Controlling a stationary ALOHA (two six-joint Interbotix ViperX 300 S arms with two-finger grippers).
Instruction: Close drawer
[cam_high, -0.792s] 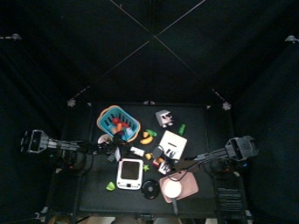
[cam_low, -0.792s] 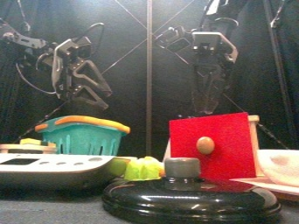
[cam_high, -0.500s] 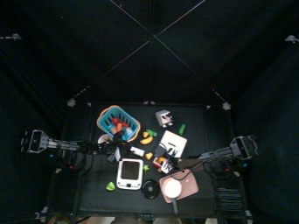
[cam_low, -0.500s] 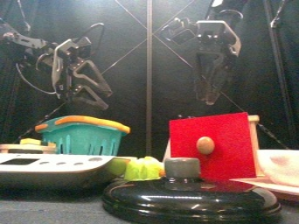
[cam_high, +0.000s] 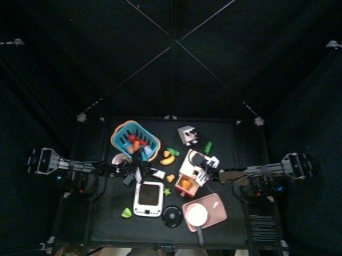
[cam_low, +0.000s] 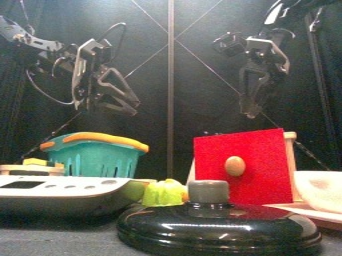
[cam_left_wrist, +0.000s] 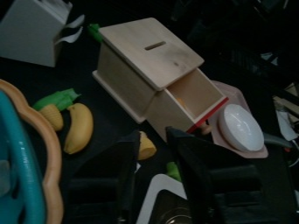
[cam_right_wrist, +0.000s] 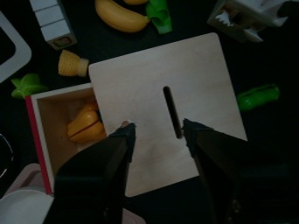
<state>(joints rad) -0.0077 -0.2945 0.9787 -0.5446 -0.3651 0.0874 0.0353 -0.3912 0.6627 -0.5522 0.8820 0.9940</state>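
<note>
Table is crowded; wooden box is placed near middle, drawer is pulled out, red front turned toward table's front edge. Yellow item is seen inside drawer. Task judged not done: drawer not yet pushed in. Teal basket is placed on left side, well apart from box. Right gripper is held above box, jaws wide, nothing gripped, moving up and away from red front. Left gripper is held high beside basket, jaws open, empty.
</note>
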